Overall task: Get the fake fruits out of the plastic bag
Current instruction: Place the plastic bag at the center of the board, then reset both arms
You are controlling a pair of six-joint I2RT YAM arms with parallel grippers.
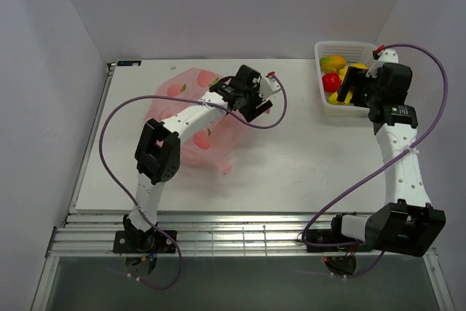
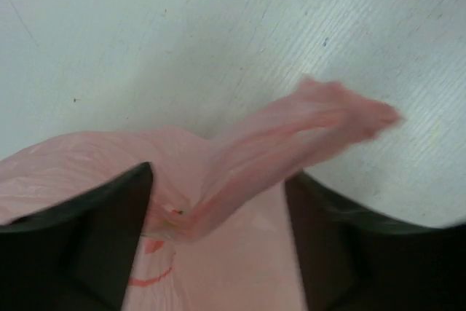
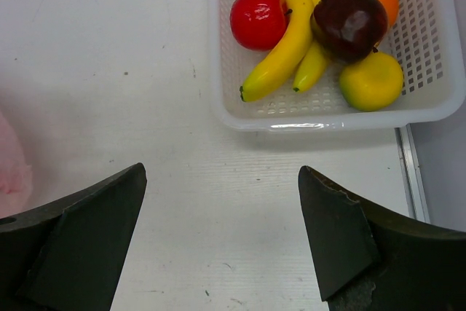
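My left pincer (image 2: 218,180) is half spread, a fold of the plastic bag (image 2: 320,114) loose between its fingers (image 2: 109,238); the bag slumps left of centre on the desk (image 1: 306,165). Far right, the fake fruits (image 3: 291,34) sit in the basket (image 3: 437,103); right pincer (image 3: 222,180) spread, empty. Worry: film snags a finger and drags when I lift.

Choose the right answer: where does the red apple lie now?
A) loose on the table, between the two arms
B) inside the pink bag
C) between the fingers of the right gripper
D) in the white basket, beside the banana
D: the right wrist view shows the red apple inside the white basket, beside the banana, while the right gripper is open and holds nothing.
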